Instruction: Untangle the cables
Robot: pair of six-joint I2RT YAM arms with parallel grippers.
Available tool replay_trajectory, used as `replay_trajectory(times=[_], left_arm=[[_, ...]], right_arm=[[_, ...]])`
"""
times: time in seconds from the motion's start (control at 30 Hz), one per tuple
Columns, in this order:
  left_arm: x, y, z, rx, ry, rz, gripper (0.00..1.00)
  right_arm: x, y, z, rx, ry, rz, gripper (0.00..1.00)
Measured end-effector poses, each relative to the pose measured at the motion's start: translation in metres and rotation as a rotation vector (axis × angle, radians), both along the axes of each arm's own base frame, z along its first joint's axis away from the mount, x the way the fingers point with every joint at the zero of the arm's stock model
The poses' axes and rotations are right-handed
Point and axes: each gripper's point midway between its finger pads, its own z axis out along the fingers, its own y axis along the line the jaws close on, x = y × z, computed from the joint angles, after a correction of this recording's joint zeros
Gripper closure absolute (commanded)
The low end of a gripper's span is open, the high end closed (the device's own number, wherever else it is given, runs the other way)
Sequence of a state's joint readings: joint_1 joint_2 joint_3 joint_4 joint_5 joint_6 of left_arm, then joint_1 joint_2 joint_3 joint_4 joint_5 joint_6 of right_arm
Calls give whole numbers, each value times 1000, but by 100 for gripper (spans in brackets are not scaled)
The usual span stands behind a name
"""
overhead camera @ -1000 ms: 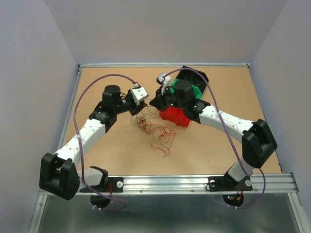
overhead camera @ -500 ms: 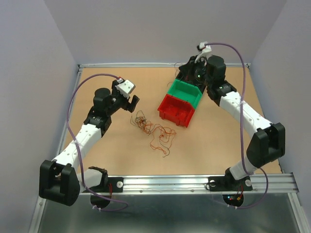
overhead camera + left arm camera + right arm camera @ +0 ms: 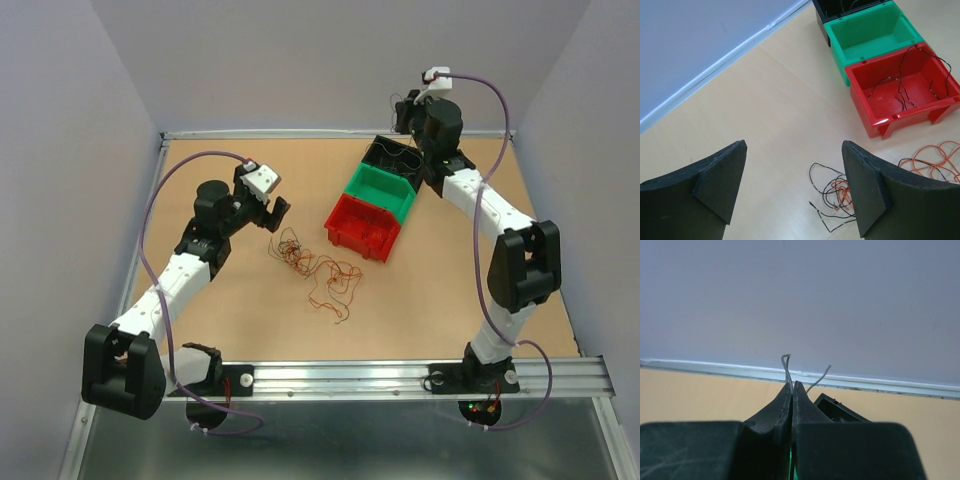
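A tangle of thin orange and dark cables (image 3: 316,266) lies on the table in front of the red bin (image 3: 362,226). My left gripper (image 3: 276,213) hovers just left of the tangle, open and empty. In the left wrist view its fingers (image 3: 866,186) flank bare table, with the near end of the cables (image 3: 839,193) by the right one. A dark cable (image 3: 900,86) lies in the red bin. My right gripper (image 3: 404,111) is raised over the black bin (image 3: 394,155), shut on a thin grey cable (image 3: 786,366) that sticks out above its tips (image 3: 792,385).
Three bins stand in a diagonal row: black at the back, green (image 3: 383,190) in the middle, red nearest. The back wall rail (image 3: 715,368) runs close behind the right gripper. Purple arm cables (image 3: 170,200) loop over both arms.
The left gripper opened and drew back left from the tangle. The right arm swung from over the red bin up and back to above the black bin, still shut.
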State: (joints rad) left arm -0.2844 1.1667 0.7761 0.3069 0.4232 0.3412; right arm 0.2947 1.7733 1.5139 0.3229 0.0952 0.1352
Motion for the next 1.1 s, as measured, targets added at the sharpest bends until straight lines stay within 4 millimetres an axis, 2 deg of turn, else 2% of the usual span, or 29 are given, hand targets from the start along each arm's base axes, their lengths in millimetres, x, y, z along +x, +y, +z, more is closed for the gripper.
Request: replay_trajectory(times=[0.17,0.4,0.6,0.8,1.0,1.1], left_arm=[[-1,-2,-1,-1,2,-10,12],[0,-2,-5,1,13,-15,12],[-1,-3,-5,1,15,-20,12],[-1,-5,-6,2,16,-34,12],[-1,-6,-10,9,23,-42,12],[-1,-7,-13,12,32,-48,12]], right_arm=[[21,-3,-36,-67,9,-37,99],[42,-11,-74,-105,27,-74,99],[58,-33,-119,-122,95,-122,100],[68,-46,-147,-113,130,-109,99],[71,-38,-189,-77,212,-2,99],[72,-27,-227,-88,307,78,99]])
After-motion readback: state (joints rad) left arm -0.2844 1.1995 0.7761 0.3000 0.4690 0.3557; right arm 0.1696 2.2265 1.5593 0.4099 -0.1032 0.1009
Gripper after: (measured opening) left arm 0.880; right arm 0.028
